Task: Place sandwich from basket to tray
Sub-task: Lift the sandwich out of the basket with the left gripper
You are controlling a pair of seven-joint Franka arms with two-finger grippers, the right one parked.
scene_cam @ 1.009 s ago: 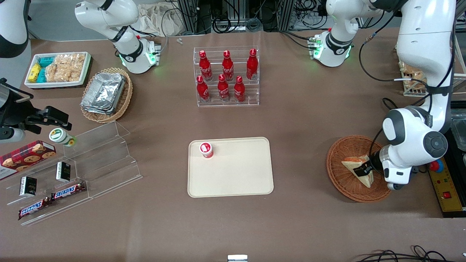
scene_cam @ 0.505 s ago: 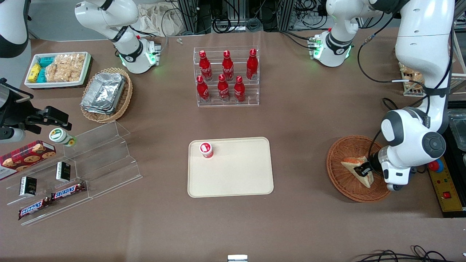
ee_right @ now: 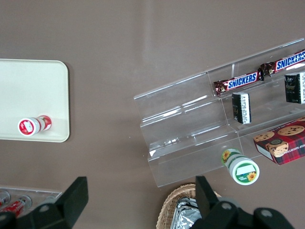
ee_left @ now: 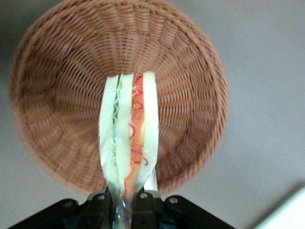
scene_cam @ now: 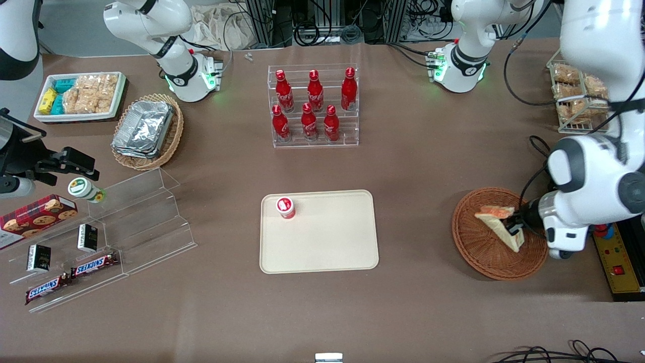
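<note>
Black-fingered tool [ee_left: 125, 202] clamped tight on the sandwich [ee_left: 129, 138], above the basket [ee_left: 200, 86]

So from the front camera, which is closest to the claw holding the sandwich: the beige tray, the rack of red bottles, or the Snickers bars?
Measured from the gripper, shut on the sandwich above the basket:
1. Tray, mid-table.
2. Bottle rack, farther from the camera than the tray.
3. Snickers bars, at the parked arm's end.
</note>
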